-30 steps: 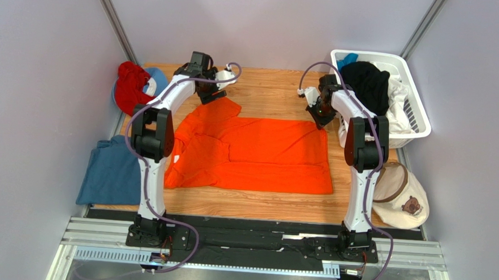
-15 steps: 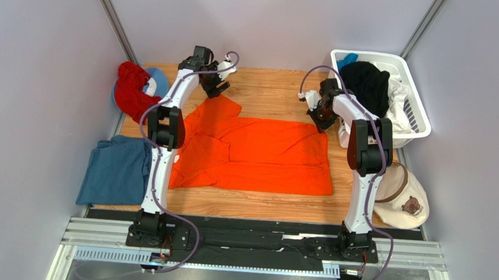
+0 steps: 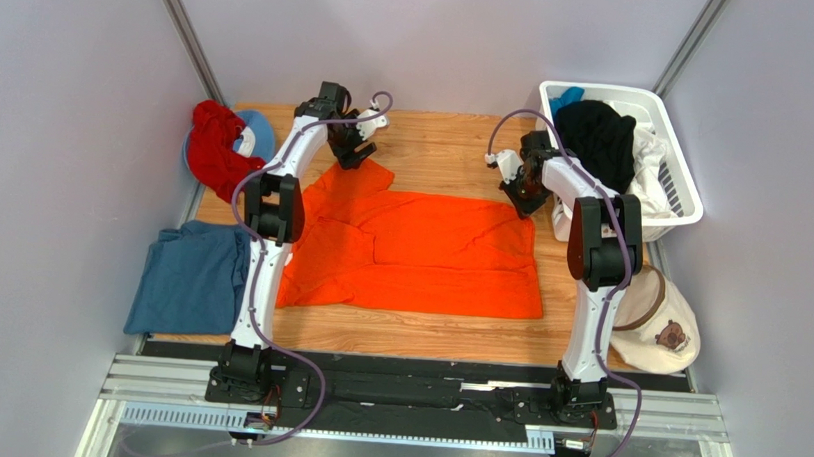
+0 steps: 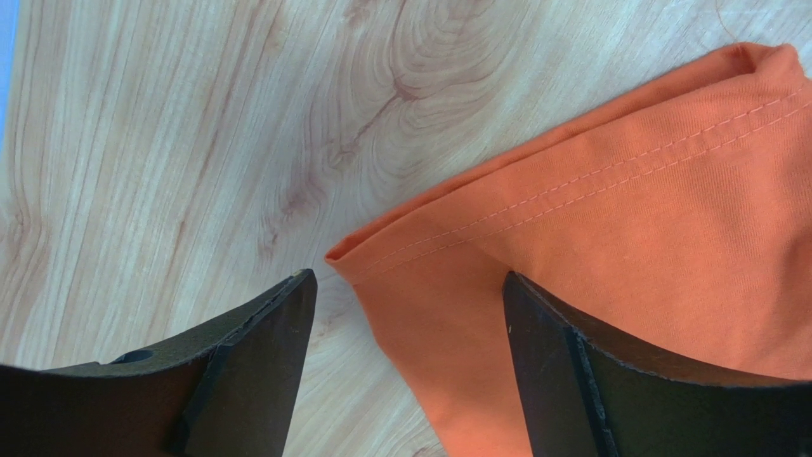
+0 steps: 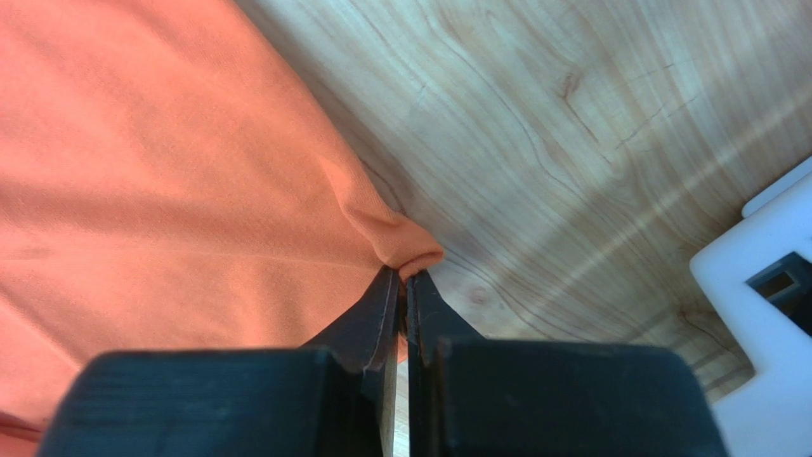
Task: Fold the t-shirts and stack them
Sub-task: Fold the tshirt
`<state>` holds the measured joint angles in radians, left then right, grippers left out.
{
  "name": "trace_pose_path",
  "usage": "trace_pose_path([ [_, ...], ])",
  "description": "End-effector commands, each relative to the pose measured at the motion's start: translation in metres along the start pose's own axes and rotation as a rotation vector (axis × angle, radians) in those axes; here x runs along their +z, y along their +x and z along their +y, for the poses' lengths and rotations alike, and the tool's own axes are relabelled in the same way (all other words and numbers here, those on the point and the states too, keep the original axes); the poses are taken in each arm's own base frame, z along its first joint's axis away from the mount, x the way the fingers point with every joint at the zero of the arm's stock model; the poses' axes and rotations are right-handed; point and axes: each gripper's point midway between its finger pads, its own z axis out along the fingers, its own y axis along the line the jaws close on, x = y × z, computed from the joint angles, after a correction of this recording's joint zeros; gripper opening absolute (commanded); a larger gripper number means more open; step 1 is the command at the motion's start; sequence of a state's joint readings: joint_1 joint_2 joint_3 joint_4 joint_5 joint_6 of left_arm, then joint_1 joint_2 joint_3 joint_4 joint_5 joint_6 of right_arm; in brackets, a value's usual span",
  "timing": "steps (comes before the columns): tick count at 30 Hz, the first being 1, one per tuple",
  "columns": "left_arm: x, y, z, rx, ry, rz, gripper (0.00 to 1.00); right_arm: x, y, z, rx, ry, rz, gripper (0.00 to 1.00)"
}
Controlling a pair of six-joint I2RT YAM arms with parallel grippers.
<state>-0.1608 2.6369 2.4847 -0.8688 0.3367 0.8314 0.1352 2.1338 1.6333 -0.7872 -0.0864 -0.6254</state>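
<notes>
The bright orange t-shirt (image 3: 420,252) lies spread on the wooden table, partly folded. My left gripper (image 3: 354,155) is open at the shirt's far left sleeve; in the left wrist view the sleeve hem (image 4: 610,219) lies between its open fingers (image 4: 257,343), not pinched. My right gripper (image 3: 525,198) is shut on the shirt's far right corner (image 5: 405,249), which bunches at the fingertips just above the table. A dusty blue t-shirt (image 3: 184,277) lies folded at the near left, hanging over the table edge. Black (image 3: 599,134) and white (image 3: 646,173) shirts fill the basket.
A white laundry basket (image 3: 685,201) stands at the far right. A red cloth (image 3: 215,145) on a light blue item lies at the far left. A beige bear-face bag (image 3: 658,320) sits at the near right. Grey walls close in both sides.
The left gripper has shifted slightly right and toward the sleeve's edge. The right gripper has stayed at the shirt's far right corner. The shirt lies much as before.
</notes>
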Motion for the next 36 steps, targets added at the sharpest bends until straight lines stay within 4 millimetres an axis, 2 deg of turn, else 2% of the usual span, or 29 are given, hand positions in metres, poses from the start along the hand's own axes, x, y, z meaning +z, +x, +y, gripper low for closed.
trace_pose_path([
  [1,0.002,0.004,-0.001,0.038,0.024,0.009,0.78,-0.009,0.005,0.012,0.005,-0.016,0.006,0.05],
  [3,0.003,0.006,-0.003,0.044,0.030,0.015,0.76,-0.010,0.006,0.013,0.002,-0.016,0.004,0.05],
  [6,0.004,0.009,-0.005,0.055,0.041,0.027,0.68,-0.009,0.008,0.015,0.000,-0.015,0.005,0.05],
  [12,0.006,0.019,-0.013,0.080,0.070,0.064,0.49,-0.013,0.007,0.020,-0.005,-0.016,-0.004,0.05],
  [15,0.007,0.021,-0.015,0.089,0.072,0.077,0.35,-0.015,0.007,0.020,-0.006,-0.015,-0.006,0.05],
  [16,0.007,0.021,-0.015,0.094,0.069,0.081,0.03,-0.016,0.006,0.020,-0.008,-0.013,-0.008,0.05],
  [17,0.009,0.024,-0.017,0.089,0.071,0.090,0.00,-0.015,0.007,0.022,-0.009,-0.015,-0.005,0.05],
  [26,-0.001,0.002,-0.016,0.127,0.030,0.058,0.00,-0.015,0.006,0.021,-0.012,-0.002,-0.001,0.05],
  [29,-0.011,-0.011,-0.019,0.140,0.025,0.038,0.00,-0.017,0.004,0.020,-0.013,0.004,-0.004,0.05],
  [30,-0.020,-0.019,-0.017,0.141,0.013,0.023,0.00,-0.017,0.004,0.020,-0.014,0.003,-0.005,0.05],
  [32,-0.025,-0.021,-0.021,0.139,0.016,0.009,0.00,-0.016,0.005,0.020,-0.014,0.002,-0.002,0.04],
  [33,-0.037,-0.029,-0.018,0.146,-0.001,-0.007,0.00,-0.015,0.005,0.021,-0.014,0.002,-0.002,0.04],
  [35,-0.040,-0.026,-0.025,0.148,0.011,-0.001,0.00,-0.014,0.007,0.021,-0.014,0.003,0.004,0.04],
  [36,-0.049,-0.031,-0.025,0.157,0.004,-0.010,0.00,-0.013,0.008,0.022,-0.013,0.002,0.007,0.05],
])
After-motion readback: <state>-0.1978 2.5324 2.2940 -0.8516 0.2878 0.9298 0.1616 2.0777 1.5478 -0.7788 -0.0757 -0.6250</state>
